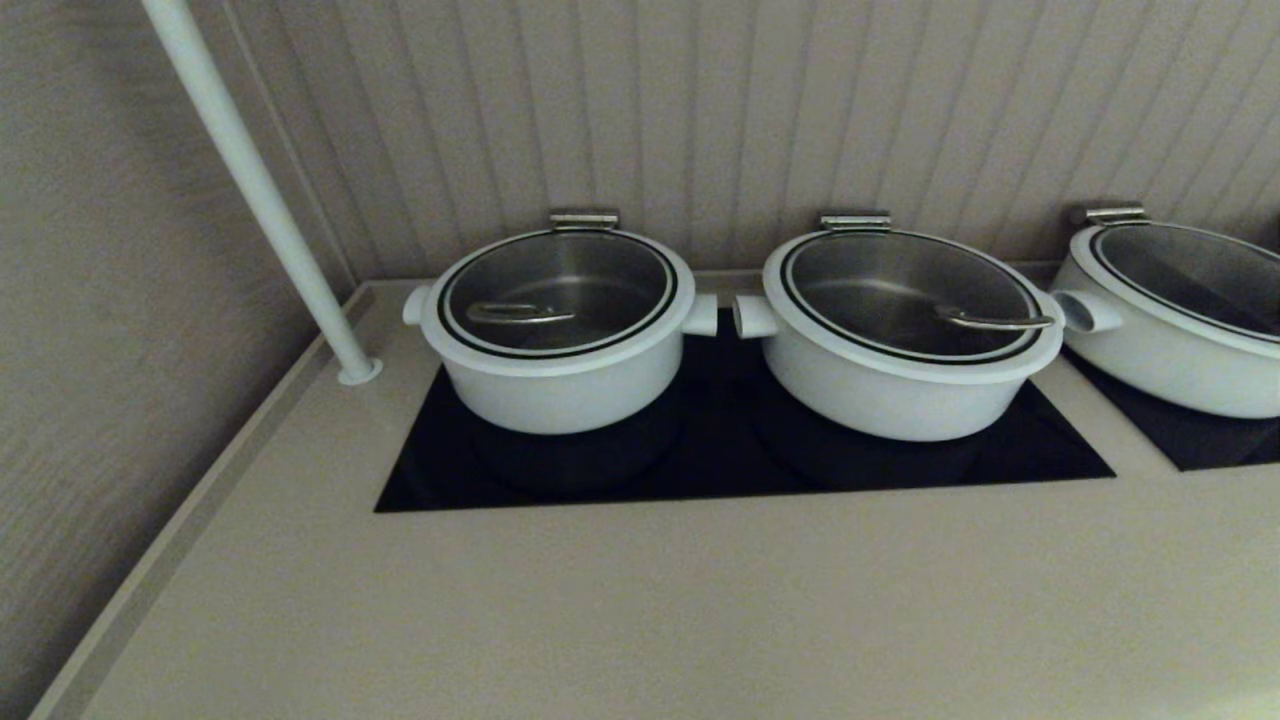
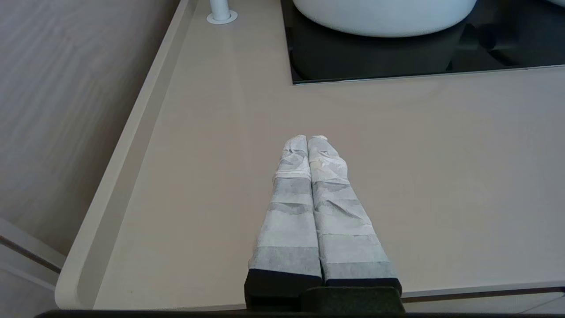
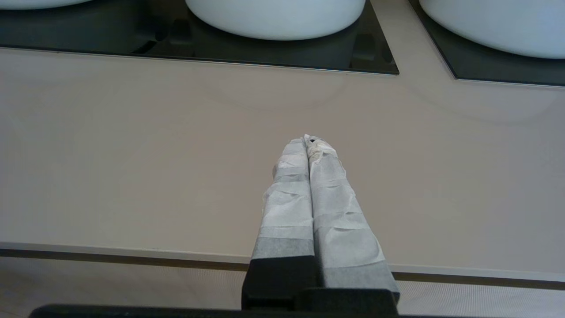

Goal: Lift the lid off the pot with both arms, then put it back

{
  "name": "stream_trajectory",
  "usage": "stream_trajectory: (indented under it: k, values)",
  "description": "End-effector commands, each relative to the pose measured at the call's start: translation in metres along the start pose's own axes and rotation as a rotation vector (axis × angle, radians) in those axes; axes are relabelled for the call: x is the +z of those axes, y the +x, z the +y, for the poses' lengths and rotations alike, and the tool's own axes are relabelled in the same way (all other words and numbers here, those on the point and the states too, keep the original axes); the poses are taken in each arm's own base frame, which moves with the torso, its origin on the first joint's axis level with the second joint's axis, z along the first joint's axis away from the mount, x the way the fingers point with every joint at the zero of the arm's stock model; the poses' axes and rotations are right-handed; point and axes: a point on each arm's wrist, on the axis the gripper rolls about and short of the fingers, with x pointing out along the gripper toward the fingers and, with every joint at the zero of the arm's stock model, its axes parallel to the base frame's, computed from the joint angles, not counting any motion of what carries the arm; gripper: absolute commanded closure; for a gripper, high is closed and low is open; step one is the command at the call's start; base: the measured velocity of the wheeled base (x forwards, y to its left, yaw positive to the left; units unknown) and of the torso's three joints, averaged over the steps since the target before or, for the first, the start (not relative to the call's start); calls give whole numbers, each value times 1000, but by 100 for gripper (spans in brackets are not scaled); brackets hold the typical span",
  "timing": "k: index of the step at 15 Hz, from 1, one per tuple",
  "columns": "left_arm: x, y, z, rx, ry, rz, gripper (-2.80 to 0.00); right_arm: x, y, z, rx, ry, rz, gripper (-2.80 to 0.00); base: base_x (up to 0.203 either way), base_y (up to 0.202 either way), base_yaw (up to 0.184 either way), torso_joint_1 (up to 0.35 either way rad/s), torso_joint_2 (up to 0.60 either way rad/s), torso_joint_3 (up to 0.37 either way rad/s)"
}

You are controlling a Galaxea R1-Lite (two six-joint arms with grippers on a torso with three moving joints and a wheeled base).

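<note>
Nearest, over the front edge of the beige counter (image 1: 640,620), the left gripper (image 2: 307,140) and right gripper (image 3: 307,142) hover with taped fingers pressed together, holding nothing. Farther back on the black cooktop (image 1: 720,450), the pot (image 1: 555,385) sits far left, the lid (image 1: 558,292) seated on it. Nothing has started, I'd say; both arms must reach forward and part their fingers around the lid's rim.

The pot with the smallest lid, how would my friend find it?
Start at the slanted white pole on the beige counter. Right beside it, on the black glass cooktop, sits the small deep white pot under its round glass lid. It looks only slightly narrower than its neighbours.
</note>
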Motion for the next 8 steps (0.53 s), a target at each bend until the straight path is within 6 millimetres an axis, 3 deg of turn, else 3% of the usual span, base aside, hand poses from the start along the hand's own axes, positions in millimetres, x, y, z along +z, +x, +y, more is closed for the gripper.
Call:
stream_trajectory:
  k: [1, 8]
  values:
    - [0, 0, 0, 0, -1, -2, 0, 0, 0, 0, 1, -2, 0, 0, 0, 0, 0, 0, 0, 0]
    - [0, 0, 0, 0, -1, -2, 0, 0, 0, 0, -3, 10, 1, 0, 0, 0, 0, 0, 0, 0]
